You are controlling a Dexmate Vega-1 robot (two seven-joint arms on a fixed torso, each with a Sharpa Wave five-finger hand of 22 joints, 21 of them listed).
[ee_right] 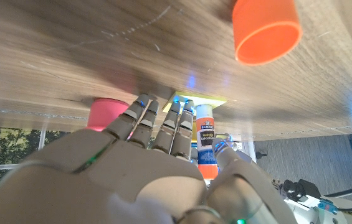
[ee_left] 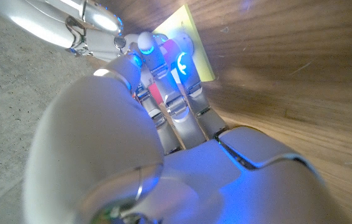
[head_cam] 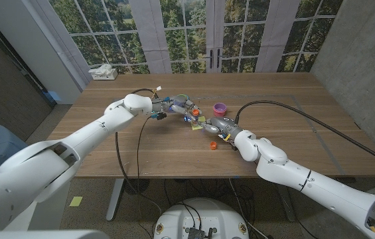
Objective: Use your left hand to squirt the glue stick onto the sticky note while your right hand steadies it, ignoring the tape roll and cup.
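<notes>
Glue stick (ee_right: 205, 138) gripped upright in left hand (head_cam: 174, 106), near centre of frame, tip down on yellow sticky note (ee_right: 199, 99). Right hand (head_cam: 219, 125) just lower right, fingers spread at note's edge, holding nothing. Orange cap (ee_right: 266, 30) apart.

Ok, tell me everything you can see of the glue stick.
The glue stick is a white tube with a blue and orange Elmer's label and an orange band at one end. In the right wrist view it stands on end, tip pressed to the yellow sticky note on the wooden table. The left hand grips its body, fingers wrapped around it. An orange cap lies apart on the table, apparently its own. The right hand rests beside the note.
</notes>
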